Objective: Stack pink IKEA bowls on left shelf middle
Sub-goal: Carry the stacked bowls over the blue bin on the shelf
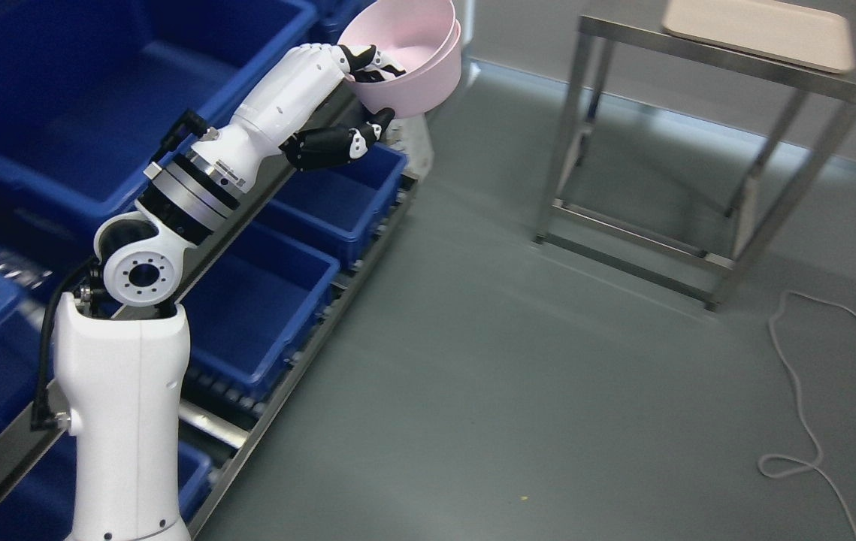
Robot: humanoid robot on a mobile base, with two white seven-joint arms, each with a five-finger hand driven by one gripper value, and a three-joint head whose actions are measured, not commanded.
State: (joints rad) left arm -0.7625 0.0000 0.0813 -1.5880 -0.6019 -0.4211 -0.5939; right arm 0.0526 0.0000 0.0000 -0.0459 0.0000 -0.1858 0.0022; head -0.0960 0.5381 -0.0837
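The left hand point(356, 105) pinches the tilted pink bowls point(409, 60) by their rim beyond the shelf point(277, 188) edge, so they may slip floorward.

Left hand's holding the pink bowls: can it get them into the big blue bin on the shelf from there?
Probably yes. The left hand grips the pink bowls up beside the shelf, and the blue bin is open-topped with nothing visible between.

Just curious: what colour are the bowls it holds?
Pale pink bowls, seen best in the head view.
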